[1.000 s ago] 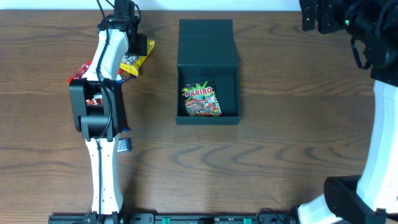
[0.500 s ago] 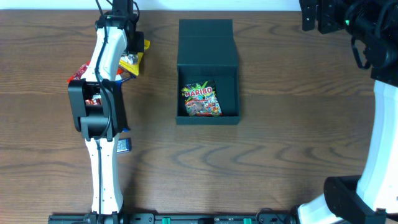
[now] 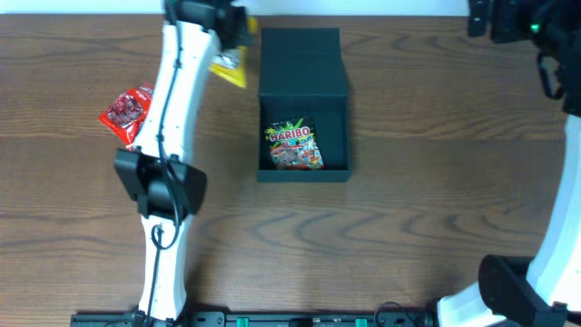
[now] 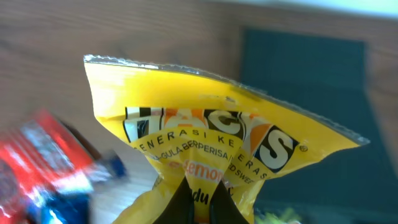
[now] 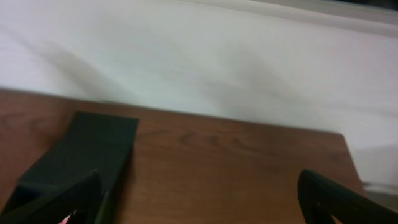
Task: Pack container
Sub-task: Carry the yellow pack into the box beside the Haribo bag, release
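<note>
The container (image 3: 304, 64) is a dark blue-black, matte, roughly square shallow box that sits at the middle of the table (image 3: 427, 218) toward its far edge. Its flat hinged lid lies open and folded back away from the robot. Inside, a Haribo bag (image 3: 293, 145) lies against the near wall, and the far part of the floor is bare. The left gripper (image 3: 233, 22) hangs just beside the lid's left edge, pinched tight on a yellow packet (image 4: 205, 146), which dangles over the wood close to the box but outside it. A red packet (image 3: 127, 109) lies well to the left. The right gripper (image 5: 199, 180) is high at the far right corner, jaws spread wide with nothing between them.
</note>
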`<state>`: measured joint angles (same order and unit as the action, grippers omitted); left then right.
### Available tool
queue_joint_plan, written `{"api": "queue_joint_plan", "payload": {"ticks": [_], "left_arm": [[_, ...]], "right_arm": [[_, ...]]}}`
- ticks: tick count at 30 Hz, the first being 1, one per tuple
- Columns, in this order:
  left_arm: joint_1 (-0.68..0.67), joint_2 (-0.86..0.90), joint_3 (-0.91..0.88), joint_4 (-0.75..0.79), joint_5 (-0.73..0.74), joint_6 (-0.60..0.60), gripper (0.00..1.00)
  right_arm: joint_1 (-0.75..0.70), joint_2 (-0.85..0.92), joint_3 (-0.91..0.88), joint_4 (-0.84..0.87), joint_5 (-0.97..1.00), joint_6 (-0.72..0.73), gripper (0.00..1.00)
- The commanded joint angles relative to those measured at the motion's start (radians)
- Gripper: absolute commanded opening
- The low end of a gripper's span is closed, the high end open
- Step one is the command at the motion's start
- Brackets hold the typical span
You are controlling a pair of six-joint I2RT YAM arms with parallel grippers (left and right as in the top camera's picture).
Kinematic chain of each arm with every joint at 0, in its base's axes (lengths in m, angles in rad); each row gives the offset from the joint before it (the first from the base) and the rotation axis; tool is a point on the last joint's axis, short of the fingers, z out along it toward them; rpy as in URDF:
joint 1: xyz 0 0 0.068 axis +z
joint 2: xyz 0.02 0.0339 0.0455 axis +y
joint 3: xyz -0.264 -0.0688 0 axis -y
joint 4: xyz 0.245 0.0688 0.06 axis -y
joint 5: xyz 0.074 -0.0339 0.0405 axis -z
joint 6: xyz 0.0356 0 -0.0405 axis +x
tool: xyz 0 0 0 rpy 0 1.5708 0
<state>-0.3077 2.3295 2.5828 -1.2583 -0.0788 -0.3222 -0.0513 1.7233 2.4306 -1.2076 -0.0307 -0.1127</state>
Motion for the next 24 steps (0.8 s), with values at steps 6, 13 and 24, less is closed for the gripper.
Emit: {"api": "queue_joint_plan", "payload": {"ticks": [6,13,24], "left_arm": [[-0.219,-0.001,-0.023,-0.08,0.031,-0.299,0.06],[-0.309,0.0,-0.192,-0.034,0.065,-0.396,0.06],[-0.344,0.0,-0.38,0.035,0.13,-0.66,0.06]], "right_arm": [[-0.137,-0.063,0.0,-0.117,-0.316,-0.164,0.99],[-0.29,-0.069,0.0,-0.23,-0.68,-0.279,0.99],[-0.404,-0.068,0.0,-0.367,-0.976,-0.467,0.99]]}}
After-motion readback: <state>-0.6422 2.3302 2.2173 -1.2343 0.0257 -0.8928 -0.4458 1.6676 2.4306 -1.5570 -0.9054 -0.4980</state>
